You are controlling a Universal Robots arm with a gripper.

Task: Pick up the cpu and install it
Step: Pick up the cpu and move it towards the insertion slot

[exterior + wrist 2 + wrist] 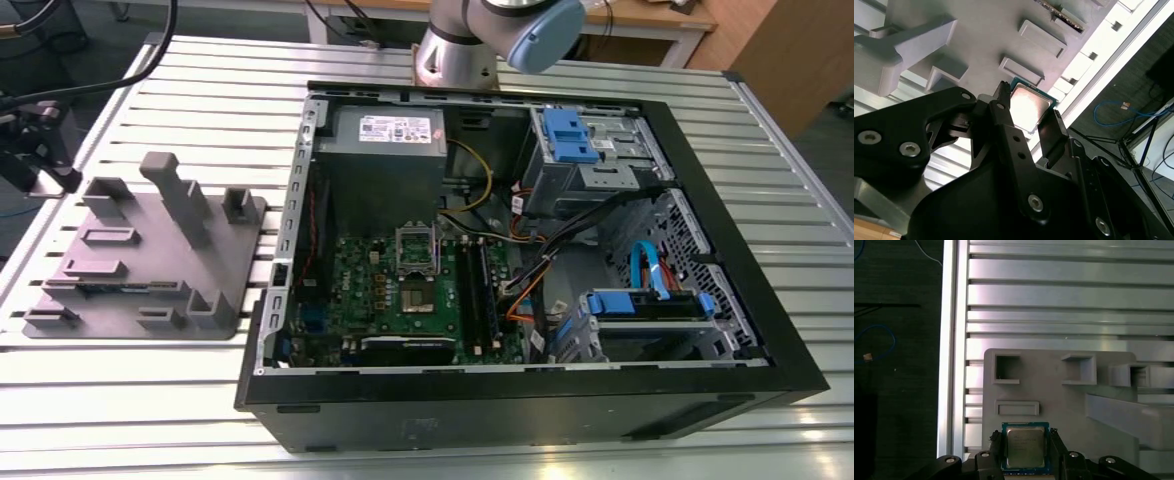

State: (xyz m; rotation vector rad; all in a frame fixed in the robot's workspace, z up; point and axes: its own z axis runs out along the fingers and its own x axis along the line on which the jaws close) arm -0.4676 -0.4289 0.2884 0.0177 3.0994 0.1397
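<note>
Black linkages and fingers [1004, 117] of the end effector [1028, 106] sit closest in the second wrist view. Between the fingertips lies the cpu [1029, 104], its silver-grey top catching bright light. In the first wrist view the end effector [1025, 444] is clenched on the cpu [1025, 447]: one of the fingers [997, 446] presses against one edge of the chip and the other against the opposite edge. A green rim shows around the metal lid. The chip is held above the grey fixture tray [1054, 405], close to a tray edge and just beside a shallow rectangular slot [1017, 408]. Square pockets [1007, 369] and a long upright block [1134, 415] stand farther along the tray. The tray rests on the slatted aluminium bench [1054, 290], near its edge, beyond which a blue cable [881, 337] loops on the dark floor [899, 405].

In the exterior view the fixture tray [147, 272] sits on the bench [134, 400] toward the exterior view's left. Beside it, toward the exterior view's right, an open computer case [747, 330] lies on its side with a green motherboard [400, 300] inside. A metal socket frame [416, 250] sits near the board's middle, well apart from the tray. A power supply [387, 130] and blue drive brackets [567, 130] line the case's far side, and the arm's base [467, 50] rises behind it.
</note>
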